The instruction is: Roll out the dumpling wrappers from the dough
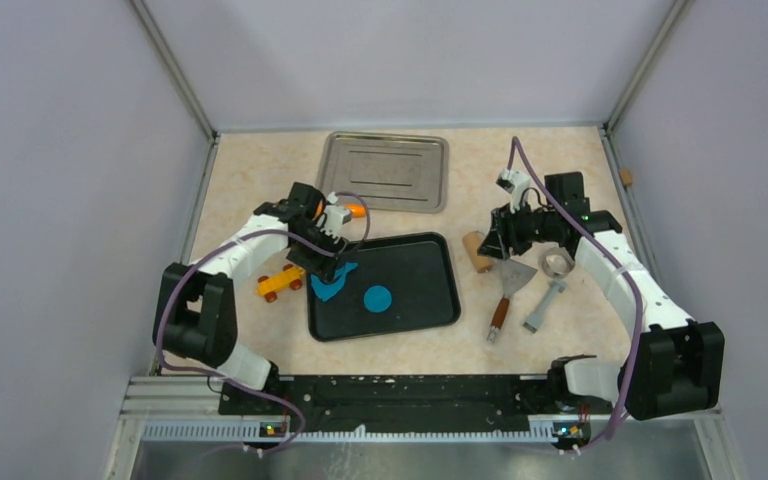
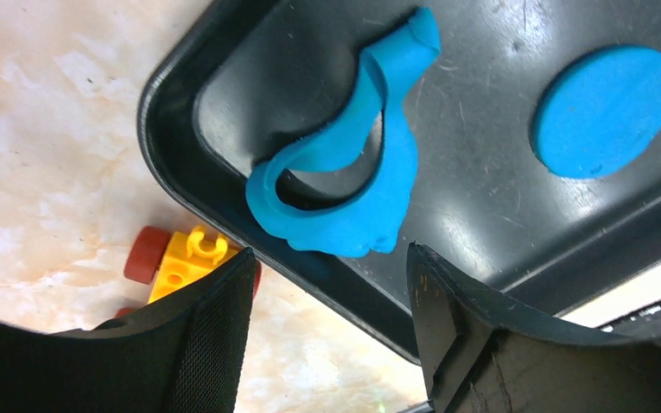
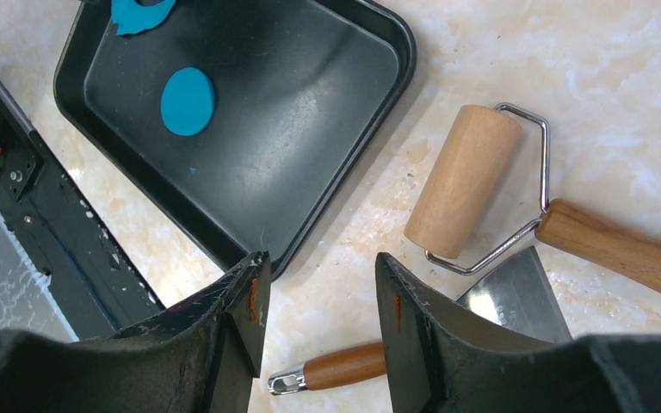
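Black tray (image 1: 425,268) on the counter (image 1: 260,190) taken as reference. The dough (image 2: 353,202), a bright blue leftover sheet with a round hole cut through it and one strip arched up off the floor, lies inside the tray against its left wall. One dumpling wrapper (image 1: 376,298), a clean blue disc, sits flat on the tray floor right of the dough and apart from it. Left claw (image 2: 329,258) is poised over the tray's left rim, jaws apart with nothing between them. The dough lies just beyond the fingertips, in line with the gap, and no contact shows. Right claw (image 3: 320,258) hangs over the counter off the tray's right side, jaws likewise apart and empty, well away from both blue pieces. Just right of the tray are a wooden rolling pin (image 3: 465,181) and a wood-handled scraper (image 3: 516,292). A yellow toy car (image 2: 185,258) sits just outside the tray's left wall. A steel tray (image 1: 385,170) lies beyond the black tray's far edge.
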`<action>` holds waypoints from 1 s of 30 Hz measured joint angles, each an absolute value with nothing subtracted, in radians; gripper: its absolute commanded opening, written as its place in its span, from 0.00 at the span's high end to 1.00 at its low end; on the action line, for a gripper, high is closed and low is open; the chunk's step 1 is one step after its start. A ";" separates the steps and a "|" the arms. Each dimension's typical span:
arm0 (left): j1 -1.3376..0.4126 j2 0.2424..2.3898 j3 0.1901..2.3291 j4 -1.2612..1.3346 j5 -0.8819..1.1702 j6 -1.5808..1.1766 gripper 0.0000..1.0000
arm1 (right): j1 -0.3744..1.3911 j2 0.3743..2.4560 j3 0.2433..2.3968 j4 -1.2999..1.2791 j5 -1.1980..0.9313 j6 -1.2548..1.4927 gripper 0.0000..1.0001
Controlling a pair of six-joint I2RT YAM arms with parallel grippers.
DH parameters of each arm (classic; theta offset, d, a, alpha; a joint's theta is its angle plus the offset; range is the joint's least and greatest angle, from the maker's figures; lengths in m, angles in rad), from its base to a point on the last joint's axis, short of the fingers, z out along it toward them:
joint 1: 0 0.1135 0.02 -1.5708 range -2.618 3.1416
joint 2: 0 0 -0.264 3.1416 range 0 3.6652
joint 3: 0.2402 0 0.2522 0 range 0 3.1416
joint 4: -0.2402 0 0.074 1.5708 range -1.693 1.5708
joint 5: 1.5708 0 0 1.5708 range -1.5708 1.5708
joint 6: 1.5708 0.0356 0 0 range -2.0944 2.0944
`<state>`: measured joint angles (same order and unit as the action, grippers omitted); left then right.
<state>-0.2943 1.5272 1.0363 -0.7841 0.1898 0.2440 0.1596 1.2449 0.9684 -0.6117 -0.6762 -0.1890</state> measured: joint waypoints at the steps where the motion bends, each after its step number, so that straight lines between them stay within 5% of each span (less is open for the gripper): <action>1: -0.297 1.535 1.038 -0.775 0.178 0.238 0.32 | 0.160 1.245 0.968 -0.612 -0.676 -0.189 0.51; 15: -0.310 1.541 1.215 -0.820 0.321 0.239 0.34 | 0.152 1.247 0.970 -0.627 -0.650 -0.206 0.50; 17: -0.310 1.503 1.226 -0.803 0.374 0.251 0.29 | 0.139 1.266 0.987 -0.666 -0.636 -0.242 0.50; 19: -0.310 1.404 1.178 -0.720 0.415 0.255 0.13 | 0.116 1.311 1.030 -0.708 -0.617 -0.287 0.50; 23: -0.345 1.121 1.003 -0.558 0.466 0.245 0.13 | 0.084 1.422 1.134 -0.796 -0.582 -0.430 0.50; 30: -0.420 1.134 1.001 -0.571 0.528 0.292 0.12 | 0.040 1.566 1.240 -0.913 -0.516 -0.502 0.43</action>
